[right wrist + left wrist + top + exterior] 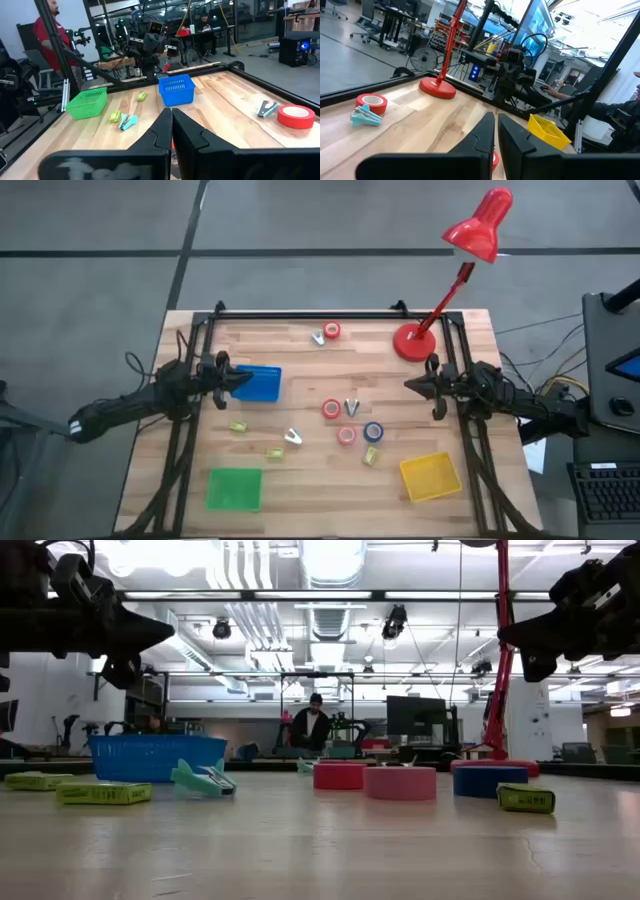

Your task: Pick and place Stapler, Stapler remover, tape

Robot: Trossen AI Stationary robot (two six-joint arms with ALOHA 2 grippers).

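Red tape rolls (331, 409) (346, 435) and a blue tape roll (373, 432) lie flat mid-table. Another red tape roll (332, 330) sits near the far edge beside a stapler remover (318, 338). More stapler removers (351, 408) (292, 437) and small yellow-green staplers (238, 426) (274, 452) (371, 457) lie on the wood. My left gripper (245, 380) hangs shut, high over the blue basket. My right gripper (410, 385) hangs shut, high above the table near the lamp base. Neither holds anything.
A blue basket (262, 385) stands at the left, a green basket (234, 488) near left, a yellow basket (430, 477) near right. A red desk lamp's round base (410, 342) stands at the far right, its arm leaning beyond the table. People show in the room behind.
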